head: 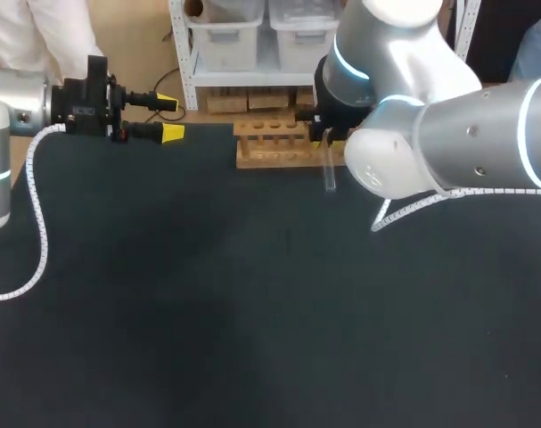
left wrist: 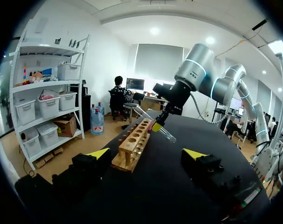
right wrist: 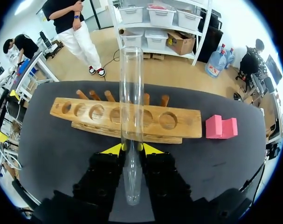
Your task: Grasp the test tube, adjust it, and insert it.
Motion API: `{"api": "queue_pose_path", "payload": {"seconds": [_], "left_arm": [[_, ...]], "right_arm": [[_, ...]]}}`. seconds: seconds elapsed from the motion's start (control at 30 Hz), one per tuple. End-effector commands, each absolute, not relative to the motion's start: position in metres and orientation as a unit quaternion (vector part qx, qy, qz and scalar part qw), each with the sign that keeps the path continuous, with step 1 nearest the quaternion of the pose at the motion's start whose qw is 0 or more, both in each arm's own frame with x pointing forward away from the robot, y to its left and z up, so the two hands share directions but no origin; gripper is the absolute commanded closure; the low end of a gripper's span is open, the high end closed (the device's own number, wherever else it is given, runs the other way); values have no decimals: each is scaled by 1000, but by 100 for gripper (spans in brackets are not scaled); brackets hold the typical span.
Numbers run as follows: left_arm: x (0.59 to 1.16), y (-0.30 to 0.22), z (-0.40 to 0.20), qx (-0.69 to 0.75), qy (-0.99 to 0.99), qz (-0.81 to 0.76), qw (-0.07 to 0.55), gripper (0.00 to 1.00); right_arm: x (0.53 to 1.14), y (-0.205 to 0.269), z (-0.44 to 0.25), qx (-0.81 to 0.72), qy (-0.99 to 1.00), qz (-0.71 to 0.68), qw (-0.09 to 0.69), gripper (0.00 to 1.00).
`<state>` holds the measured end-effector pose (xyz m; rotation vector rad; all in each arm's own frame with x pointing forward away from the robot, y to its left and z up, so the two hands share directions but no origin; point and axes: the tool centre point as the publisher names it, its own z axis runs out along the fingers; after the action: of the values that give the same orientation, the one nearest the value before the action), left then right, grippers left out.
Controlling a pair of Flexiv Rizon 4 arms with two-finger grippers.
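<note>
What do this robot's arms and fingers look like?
The left arm and right arm are thick rounded tubes in silver-grey, with glowing light-blue rings at the joints. A white coiled cable trails from each. The left gripper and right gripper are black and blocky; their fingers end in bright yellow wedge tips.
</note>
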<state>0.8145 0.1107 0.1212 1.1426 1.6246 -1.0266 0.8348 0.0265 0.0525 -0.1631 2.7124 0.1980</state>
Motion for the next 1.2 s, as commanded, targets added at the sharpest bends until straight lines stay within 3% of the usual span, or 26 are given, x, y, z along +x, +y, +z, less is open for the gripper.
{"api": "queue_pose_path", "payload": {"seconds": [0.03,0.7,1.2], "left_arm": [[815,111,120,460,652,-413,439,0],[815,111,120,460,652,-413,439,0],[815,111,120,460,652,-413,439,0]], "right_arm": [[817,20,71,-53,969,68,230,100],[806,2,135,-46,922,38,382,100],[797,2,142,-64,918,57,387,100]]}}
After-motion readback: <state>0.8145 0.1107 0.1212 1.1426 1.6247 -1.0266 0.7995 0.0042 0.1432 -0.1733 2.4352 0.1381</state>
